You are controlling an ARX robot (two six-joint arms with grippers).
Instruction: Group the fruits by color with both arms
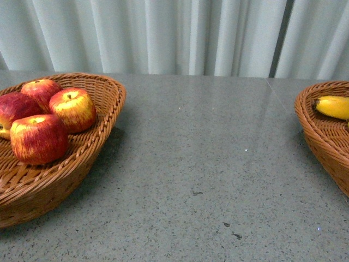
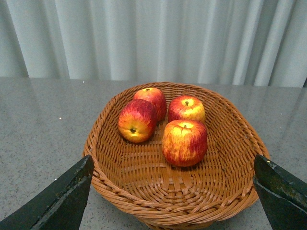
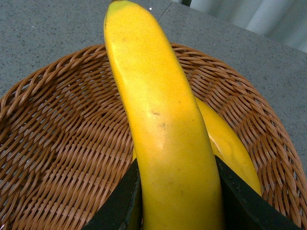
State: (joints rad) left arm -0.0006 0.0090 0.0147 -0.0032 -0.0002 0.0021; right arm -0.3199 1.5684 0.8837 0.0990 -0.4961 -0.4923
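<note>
Right gripper (image 3: 175,201) clamps a banana (image 3: 158,120) over its basket (image 3: 57,158); left gripper (image 2: 172,191) hovers wide above apples (image 2: 184,142).

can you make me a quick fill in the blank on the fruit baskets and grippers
1. The left basket holds ____ apples.
2. The right gripper is shut on a ____.
3. The left gripper, holding nothing, is ____.
4. A second banana lies in the right basket, ____ the held one.

Answers: four; banana; open; under
</note>
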